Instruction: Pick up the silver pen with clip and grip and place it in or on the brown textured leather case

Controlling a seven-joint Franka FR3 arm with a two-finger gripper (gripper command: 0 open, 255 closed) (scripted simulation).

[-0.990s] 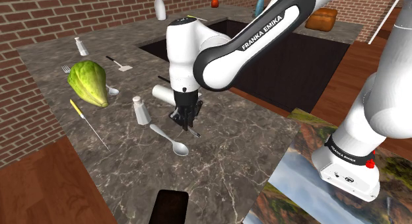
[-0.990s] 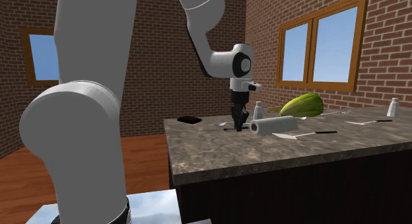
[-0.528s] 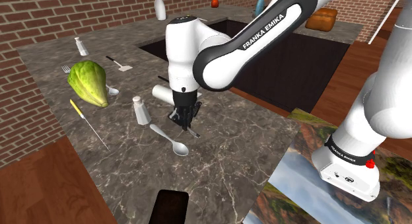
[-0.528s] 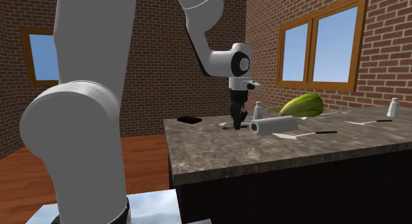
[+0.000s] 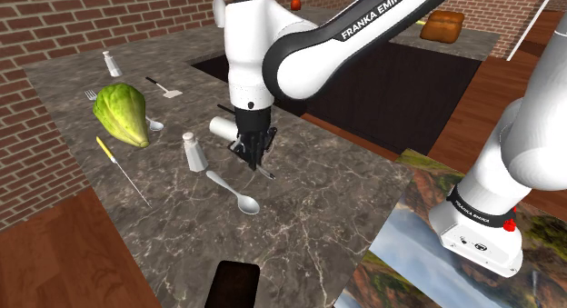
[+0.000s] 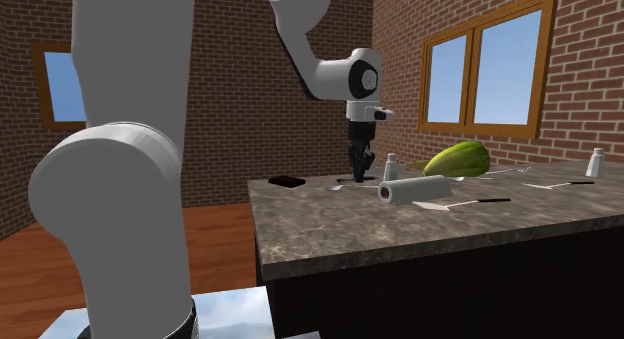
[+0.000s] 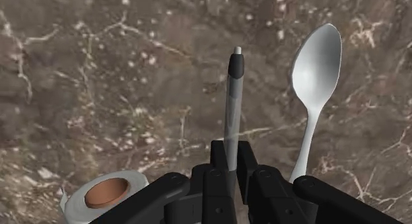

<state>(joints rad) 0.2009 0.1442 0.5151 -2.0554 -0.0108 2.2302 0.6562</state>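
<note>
My gripper (image 5: 252,157) hangs a little above the marble counter (image 5: 309,215), shut on the silver pen (image 5: 263,170). In the wrist view the pen (image 7: 232,100) runs straight out from between the fingers (image 7: 212,164), its dark grip and tip over bare marble. The case (image 5: 233,283) looks dark, almost black, and lies flat at the counter's near edge, well apart from the gripper. From the second exterior view the gripper (image 6: 360,174) hovers above the counter top, with the case (image 6: 288,181) to that view's left.
A silver spoon (image 5: 234,193) lies just beside the gripper, a white paper roll (image 5: 223,128) and a shaker (image 5: 194,152) close behind. A green squash (image 5: 123,114) and a yellow-handled tool (image 5: 116,163) sit further off. A dark recess (image 5: 382,88) opens behind the arm.
The gripper has risen off the counter with the pen clasped in it; the pen no longer rests on the marble. Other objects have not moved.
</note>
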